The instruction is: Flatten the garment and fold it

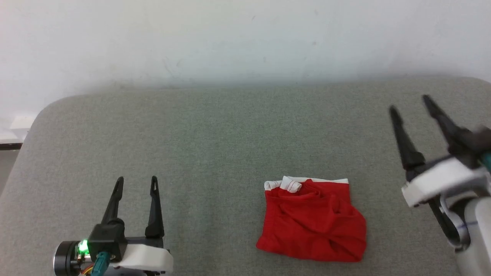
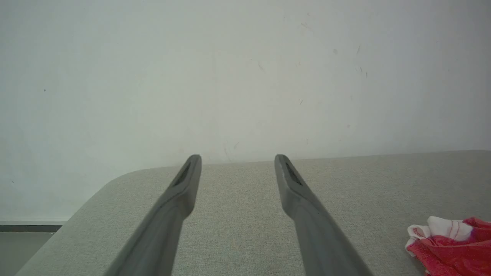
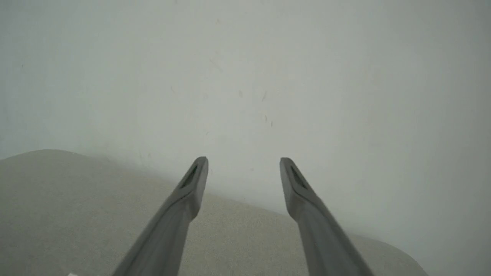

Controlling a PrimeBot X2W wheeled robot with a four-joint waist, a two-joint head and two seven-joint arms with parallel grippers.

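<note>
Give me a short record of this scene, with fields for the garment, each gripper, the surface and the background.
garment: red shorts with white bands, crumpled, lying right of centre, not yet flattened
left gripper: open, empty, left of the garment and apart from it
right gripper: open, empty, right of the garment, not touching it
surface: grey fabric pad with rounded corners
background: plain white wall

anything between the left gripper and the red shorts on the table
Nothing: in the head view only bare grey tabletop separates the open left gripper from the crumpled red shorts.
</note>
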